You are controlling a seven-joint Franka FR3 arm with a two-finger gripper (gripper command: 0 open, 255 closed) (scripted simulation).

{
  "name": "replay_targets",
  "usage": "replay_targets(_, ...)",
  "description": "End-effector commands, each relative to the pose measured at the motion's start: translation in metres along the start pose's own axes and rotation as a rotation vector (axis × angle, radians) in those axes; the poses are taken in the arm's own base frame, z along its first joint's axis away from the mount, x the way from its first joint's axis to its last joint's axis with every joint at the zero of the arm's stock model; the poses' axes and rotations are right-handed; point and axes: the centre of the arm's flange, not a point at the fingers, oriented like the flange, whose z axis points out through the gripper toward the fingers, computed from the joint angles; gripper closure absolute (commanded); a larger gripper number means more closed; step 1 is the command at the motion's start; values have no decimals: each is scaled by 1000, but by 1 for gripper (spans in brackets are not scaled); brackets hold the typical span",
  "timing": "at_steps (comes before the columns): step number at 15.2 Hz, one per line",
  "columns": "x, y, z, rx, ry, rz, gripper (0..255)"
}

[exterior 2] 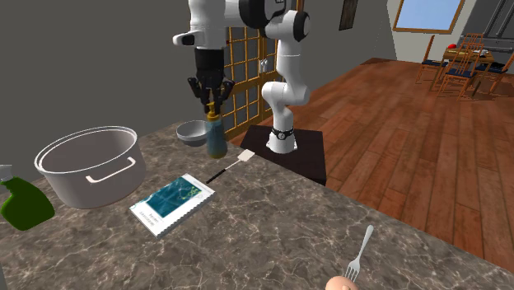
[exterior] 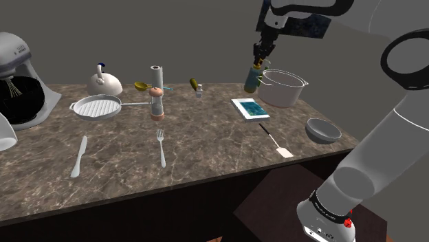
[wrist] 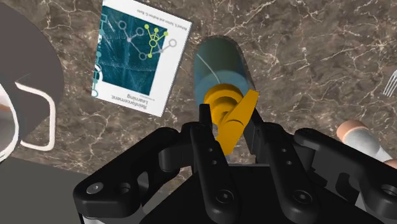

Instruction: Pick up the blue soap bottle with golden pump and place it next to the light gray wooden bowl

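Observation:
The blue soap bottle (exterior: 251, 79) (exterior 2: 216, 137) (wrist: 217, 67) hangs upright above the marble counter (exterior: 206, 148), to the side of the pot and the book. My gripper (exterior: 261, 58) (exterior 2: 212, 97) (wrist: 230, 124) is shut on the bottle's golden pump (wrist: 230, 113), one black finger on each side. The light gray bowl (exterior: 322, 130) (exterior 2: 192, 132) sits on the counter near the edge on the stand's side, apart from the bottle. In the second exterior view the bottle partly overlaps the bowl.
A large grey pot (exterior: 282, 88) (exterior 2: 86, 165) stands close beside the bottle. A teal book (exterior: 250, 108) (wrist: 137, 57) and a spatula (exterior: 276, 141) (exterior 2: 231, 165) lie between bottle and bowl. Fork (exterior: 161, 146), knife (exterior: 79, 157), grill pan (exterior: 96, 107), grinder (exterior: 157, 93) and mixer (exterior: 17, 79) lie further off.

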Motion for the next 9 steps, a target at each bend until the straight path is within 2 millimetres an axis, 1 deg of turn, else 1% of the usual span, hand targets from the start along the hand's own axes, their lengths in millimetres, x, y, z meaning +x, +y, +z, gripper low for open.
replay_targets(1,-12,26,2,0,1,-1,255)
replay_targets(9,-54,122,9,0,1,-1,255)
